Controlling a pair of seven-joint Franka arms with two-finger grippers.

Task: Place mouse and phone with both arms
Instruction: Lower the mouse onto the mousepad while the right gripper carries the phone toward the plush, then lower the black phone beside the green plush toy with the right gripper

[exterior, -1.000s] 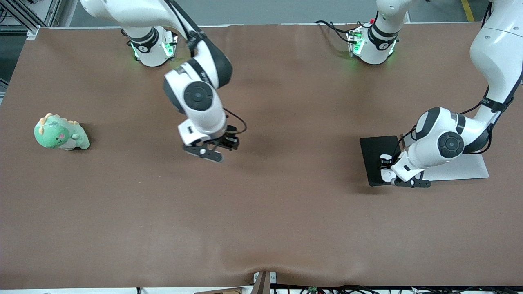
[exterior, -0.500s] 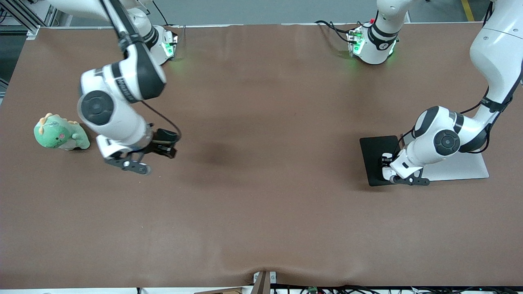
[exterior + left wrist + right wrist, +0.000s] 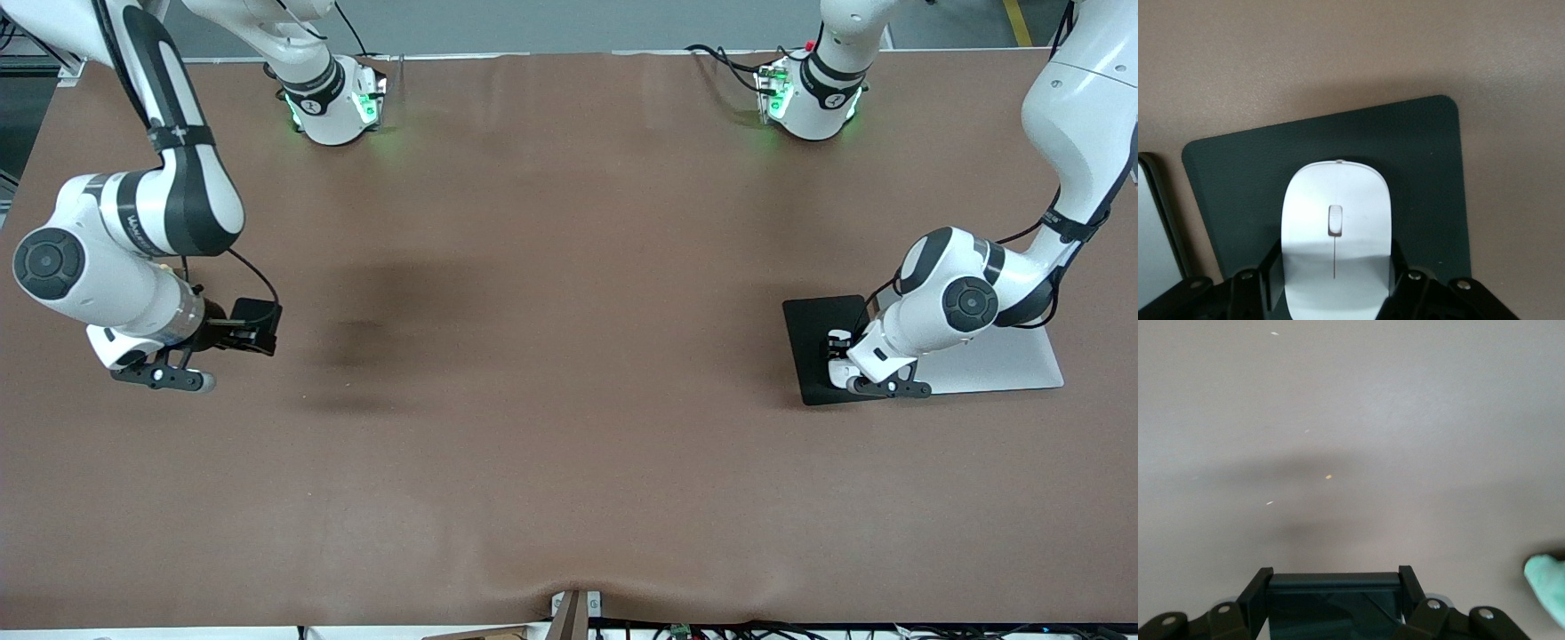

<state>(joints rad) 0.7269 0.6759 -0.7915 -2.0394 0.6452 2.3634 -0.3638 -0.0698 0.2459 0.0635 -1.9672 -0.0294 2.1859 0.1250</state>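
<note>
My left gripper [image 3: 876, 385] is shut on the white mouse [image 3: 837, 354] low over the black mouse pad [image 3: 811, 342], toward the left arm's end of the table. In the left wrist view the mouse [image 3: 1335, 227] sits between my fingers [image 3: 1399, 267] above the pad [image 3: 1421, 167]; I cannot tell whether it touches the pad. My right gripper [image 3: 164, 377] hangs over bare table at the right arm's end. In the right wrist view it [image 3: 1333, 593] is shut on the black phone [image 3: 1333, 610]. The phone shows in the hand in the front view.
A flat silver slab [image 3: 1013, 364] lies beside the mouse pad, toward the left arm's end; its edge shows in the left wrist view [image 3: 1151, 227]. A green plush toy [image 3: 1546, 583] lies close to my right gripper; the right arm hides it in the front view.
My right arm has swung from the table's middle to the right arm's end with the phone, and now covers the green toy. My left gripper has barely shifted over the pad.
</note>
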